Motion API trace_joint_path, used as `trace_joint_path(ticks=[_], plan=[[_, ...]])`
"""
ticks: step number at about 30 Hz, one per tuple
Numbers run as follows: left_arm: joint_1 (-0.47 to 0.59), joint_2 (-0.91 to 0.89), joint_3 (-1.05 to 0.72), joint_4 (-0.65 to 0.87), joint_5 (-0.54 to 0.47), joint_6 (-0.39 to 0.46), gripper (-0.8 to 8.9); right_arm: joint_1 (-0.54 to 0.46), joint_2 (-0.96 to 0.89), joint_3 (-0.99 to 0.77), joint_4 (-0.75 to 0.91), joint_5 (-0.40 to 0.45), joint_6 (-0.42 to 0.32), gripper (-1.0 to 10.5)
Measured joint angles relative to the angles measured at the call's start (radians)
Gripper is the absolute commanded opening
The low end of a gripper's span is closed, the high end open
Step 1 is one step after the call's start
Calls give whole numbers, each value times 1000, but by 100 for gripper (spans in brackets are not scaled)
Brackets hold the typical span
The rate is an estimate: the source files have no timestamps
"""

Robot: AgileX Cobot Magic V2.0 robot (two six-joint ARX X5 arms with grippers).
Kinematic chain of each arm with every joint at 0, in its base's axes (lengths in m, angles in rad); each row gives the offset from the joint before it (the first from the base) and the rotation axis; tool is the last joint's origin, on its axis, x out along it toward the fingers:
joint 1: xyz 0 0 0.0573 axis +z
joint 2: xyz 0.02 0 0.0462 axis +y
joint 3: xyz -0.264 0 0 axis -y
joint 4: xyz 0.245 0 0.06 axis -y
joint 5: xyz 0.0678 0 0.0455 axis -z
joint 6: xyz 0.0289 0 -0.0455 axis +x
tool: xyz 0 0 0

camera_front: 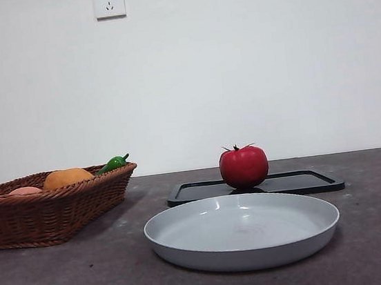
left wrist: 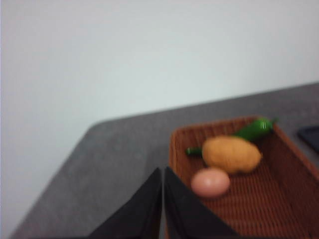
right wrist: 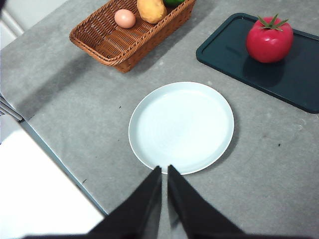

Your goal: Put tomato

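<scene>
A glossy red tomato point(camera_front: 243, 166) with a dark green stem stands upright on a black flat tray point(camera_front: 299, 181) in the middle of the table; it also shows in the right wrist view point(right wrist: 269, 41). An empty white plate point(camera_front: 243, 230) lies in front of the tray, and in the right wrist view point(right wrist: 181, 126) it is just beyond my right gripper point(right wrist: 164, 172), which is shut, empty and high above the table. My left gripper point(left wrist: 163, 174) is shut and empty, above the table beside the basket point(left wrist: 279, 209). Neither gripper shows in the front view.
A brown wicker basket point(camera_front: 19, 216) stands at the left, holding an orange-tan oblong potato point(camera_front: 67, 177), a small green pepper point(camera_front: 113, 164) and a pinkish egg-like item point(camera_front: 24, 191). A wall outlet point(camera_front: 109, 1) is on the white wall behind. The table's edge point(right wrist: 60, 159) runs near the right gripper.
</scene>
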Motion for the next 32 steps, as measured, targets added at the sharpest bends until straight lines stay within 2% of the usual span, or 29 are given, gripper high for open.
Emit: trace_joint_path(ticks=[5,10,22,32], plan=[[0,-60,-86,-2,-3,-17,7,0,0,0,0,0,0,7],[0,-106,-137,-21,-48,-19,7,0,0,0,0,0,0,7],[0,-131,-138,-155,-75,-21,7,0,0,0,0,0,0,7],[0,-130,-138,-159,-75,-42,7,0,0,0,0,0,0,7]])
